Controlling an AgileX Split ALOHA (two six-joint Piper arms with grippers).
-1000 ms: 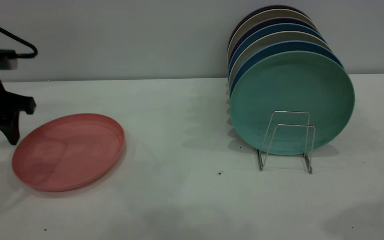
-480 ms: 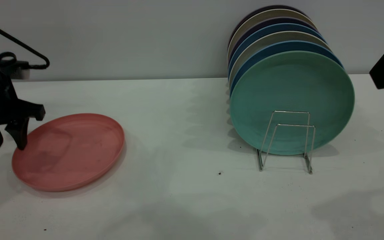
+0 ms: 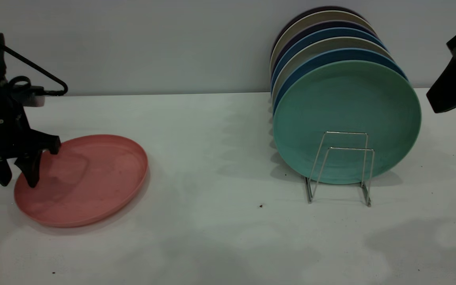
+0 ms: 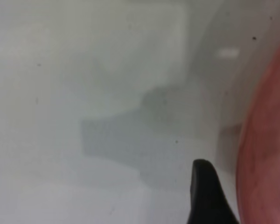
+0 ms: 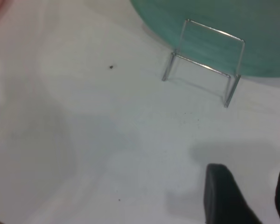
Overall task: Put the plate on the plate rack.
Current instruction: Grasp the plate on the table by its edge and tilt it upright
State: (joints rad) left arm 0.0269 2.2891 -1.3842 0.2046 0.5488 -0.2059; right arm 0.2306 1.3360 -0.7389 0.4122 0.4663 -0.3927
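Flat on the white tabletop (image 3: 212,237), the round salmon-pink matte plate (image 3: 89,178) is lying well apart from the silver wire plate rack (image 3: 341,168) — its outer rim sitting between the nearer left gripper's (image 3: 16,176) spread fingers; the right gripper (image 5: 245,196) is hovering near the rack, fingers apart.

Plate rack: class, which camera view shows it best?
The exterior view: the plate rack's front shows, its front loops empty, with the teal plate standing just behind them. The right wrist view shows only those front loops from above. The left wrist view shows none of it.
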